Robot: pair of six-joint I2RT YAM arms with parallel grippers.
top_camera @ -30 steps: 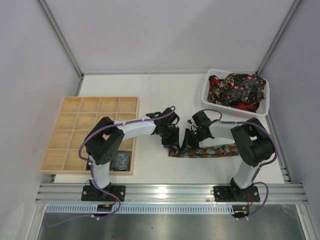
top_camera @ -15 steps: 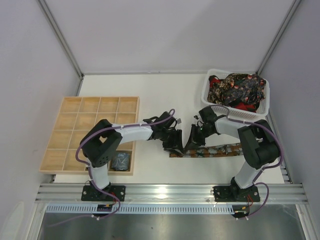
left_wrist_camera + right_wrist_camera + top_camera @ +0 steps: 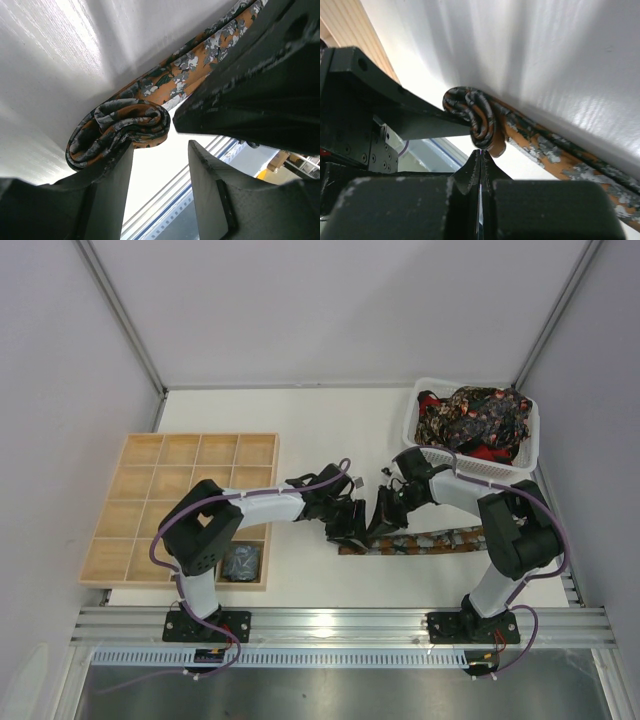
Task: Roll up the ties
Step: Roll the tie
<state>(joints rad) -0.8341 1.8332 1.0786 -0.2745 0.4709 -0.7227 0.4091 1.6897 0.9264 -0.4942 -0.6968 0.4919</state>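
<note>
A brown, black and orange patterned tie (image 3: 430, 541) lies flat on the table, running right from my grippers. Its left end is rolled into a small coil (image 3: 120, 127), also in the right wrist view (image 3: 472, 120). My left gripper (image 3: 347, 527) is open, with one finger (image 3: 112, 170) against the coil and the other clear of it. My right gripper (image 3: 381, 525) is shut and empty, its closed tips (image 3: 480, 152) touching the coil's edge. A rolled dark tie (image 3: 241, 562) sits in a near cell of the wooden grid tray (image 3: 150, 500).
A white mesh basket (image 3: 425, 445) at the back right holds a heap of patterned ties (image 3: 475, 418). The table's near edge is a metal rail (image 3: 340, 622). Grey walls close in the left and right sides.
Both grippers shifted slightly along the tie's left end, and the right one rose a little. The tie's rolled end stays between the two grippers.
</note>
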